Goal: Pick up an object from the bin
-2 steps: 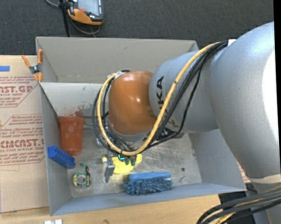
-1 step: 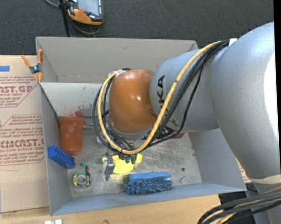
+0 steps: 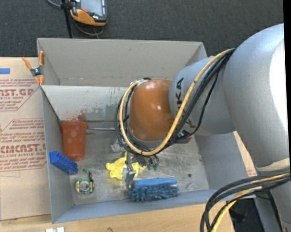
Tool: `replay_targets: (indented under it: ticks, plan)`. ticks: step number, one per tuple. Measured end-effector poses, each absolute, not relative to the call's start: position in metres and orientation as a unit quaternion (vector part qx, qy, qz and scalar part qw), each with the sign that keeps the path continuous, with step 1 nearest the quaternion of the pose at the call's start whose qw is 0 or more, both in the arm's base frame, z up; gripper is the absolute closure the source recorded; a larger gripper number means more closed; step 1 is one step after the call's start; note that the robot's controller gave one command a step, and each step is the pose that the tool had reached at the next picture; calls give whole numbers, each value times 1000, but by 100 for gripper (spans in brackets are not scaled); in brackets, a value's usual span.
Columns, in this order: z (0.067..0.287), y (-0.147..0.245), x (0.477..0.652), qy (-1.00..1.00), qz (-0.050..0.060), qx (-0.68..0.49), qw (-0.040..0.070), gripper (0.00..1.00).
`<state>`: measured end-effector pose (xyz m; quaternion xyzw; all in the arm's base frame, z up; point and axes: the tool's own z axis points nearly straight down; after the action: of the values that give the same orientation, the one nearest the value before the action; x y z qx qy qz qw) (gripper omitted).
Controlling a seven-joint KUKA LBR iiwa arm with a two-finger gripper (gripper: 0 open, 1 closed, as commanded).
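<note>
Hanging low near the bin's (image 3: 116,209) front edge, the gripper (image 3: 130,175) sits over a yellow lump (image 3: 116,168) beside a blue brush (image 3: 153,189); whether it is open or closed cannot be told.

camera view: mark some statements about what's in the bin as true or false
1. The orange plastic cup is near the left wall of the grey metal bin. True.
2. The blue toy brick lies to the right of the bristly blue brush. False: it lies far to its left, just below the cup.
3. The gripper is over the lumpy yellow thing, next to the brush. True.
4. The small round green-and-white thing sits inside the cup. False: it lies on the bin floor, apart from the cup.
</note>
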<state>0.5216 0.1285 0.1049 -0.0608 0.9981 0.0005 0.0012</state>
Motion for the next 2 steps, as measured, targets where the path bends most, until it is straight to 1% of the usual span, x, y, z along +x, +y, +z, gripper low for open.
replay_targets:
  ticks: [1,2]
  plan:
    - [124,93,500,996,0,-89,-2,0]
    - [123,98,514,997,1,-75,2,0]
